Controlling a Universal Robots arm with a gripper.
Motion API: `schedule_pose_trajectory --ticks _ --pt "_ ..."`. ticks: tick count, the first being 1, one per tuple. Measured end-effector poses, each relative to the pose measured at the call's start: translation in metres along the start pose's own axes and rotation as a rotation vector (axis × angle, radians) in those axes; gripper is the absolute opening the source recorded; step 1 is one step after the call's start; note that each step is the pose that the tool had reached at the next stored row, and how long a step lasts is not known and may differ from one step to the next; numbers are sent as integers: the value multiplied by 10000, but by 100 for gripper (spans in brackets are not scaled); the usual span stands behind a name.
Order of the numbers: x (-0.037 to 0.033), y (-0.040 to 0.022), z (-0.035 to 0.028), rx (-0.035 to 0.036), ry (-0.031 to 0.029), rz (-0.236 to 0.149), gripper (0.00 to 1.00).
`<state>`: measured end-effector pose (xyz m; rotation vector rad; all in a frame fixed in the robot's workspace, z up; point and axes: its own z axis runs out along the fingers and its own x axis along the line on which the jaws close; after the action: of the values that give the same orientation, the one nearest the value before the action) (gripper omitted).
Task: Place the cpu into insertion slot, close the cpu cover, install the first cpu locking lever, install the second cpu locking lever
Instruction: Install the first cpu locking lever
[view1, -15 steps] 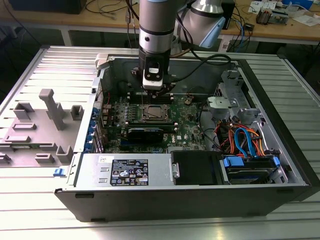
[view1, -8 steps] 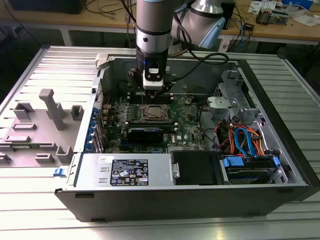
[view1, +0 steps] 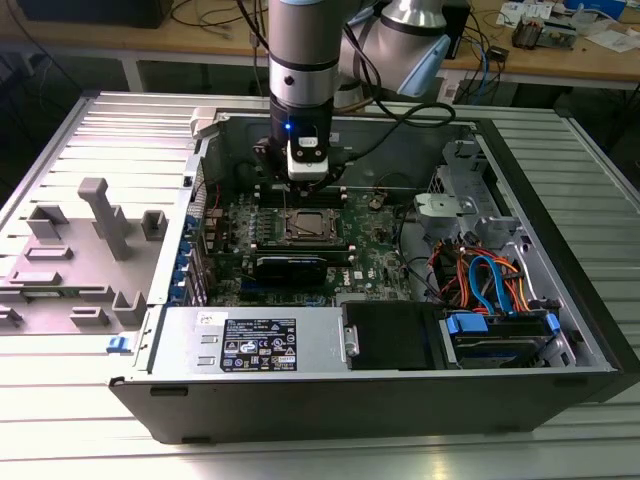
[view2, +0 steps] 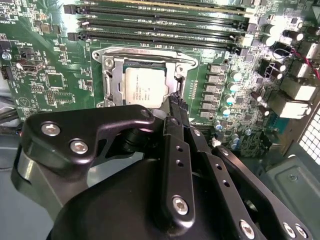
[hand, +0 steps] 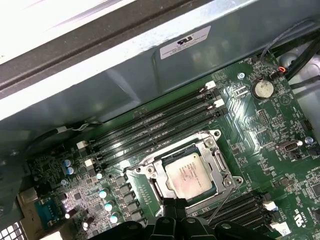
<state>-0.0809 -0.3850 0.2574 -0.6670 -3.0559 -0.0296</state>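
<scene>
Well, the arm (view1: 303, 60) reaches straight down into the open computer case (view1: 380, 405), and its gripper (view1: 306, 188) hangs close over the insertion slot (view1: 288, 240) in the middle of the green board (view1: 375, 250). In both wrist views the black fingers (view2: 172, 107) look pressed together with nothing pinched between them. The gripper (view2: 176, 104) comes down at the rim of the insertion slot (view2: 119, 87), just beside one corner of the chip; whether it touches the metal there I cannot tell. The cpu (view2: 144, 87) sits inside the slot, silver-grey top facing up, level and square with the slot's sides. The cpu cover (view2: 145, 56) seems to lie flat on the slot, its frame running around the chip so the top shows through the cut-out. The first wrist view gives the same picture: cpu (hand: 191, 175) seated, cover (hand: 220, 160) around it, dark slot wall (hand: 159, 186) showing between them, gripper (hand: 175, 204) at the slot's near rim. Long black memory rows (hand: 155, 130) run just beside the slot, and a coin battery (hand: 262, 89) sits on the board well apart from it. Away from the slot, toward the exterior view's right, blue and orange cables (view1: 490, 275) bunch inside the case
</scene>
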Motion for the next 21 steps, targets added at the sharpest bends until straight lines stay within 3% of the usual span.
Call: schedule_pose_trajectory --ticks 14,15,17,18,21 --pt "1 -1 0 -5 -10 -10 11" --pt "2 -1 0 -17 -39 -9 11" --pt "11 -5 0 -100 -218 -36 11" --pt "11 -5 4 -117 -255 -81 11" --pt "12 -6 24 -129 -256 -508 11"
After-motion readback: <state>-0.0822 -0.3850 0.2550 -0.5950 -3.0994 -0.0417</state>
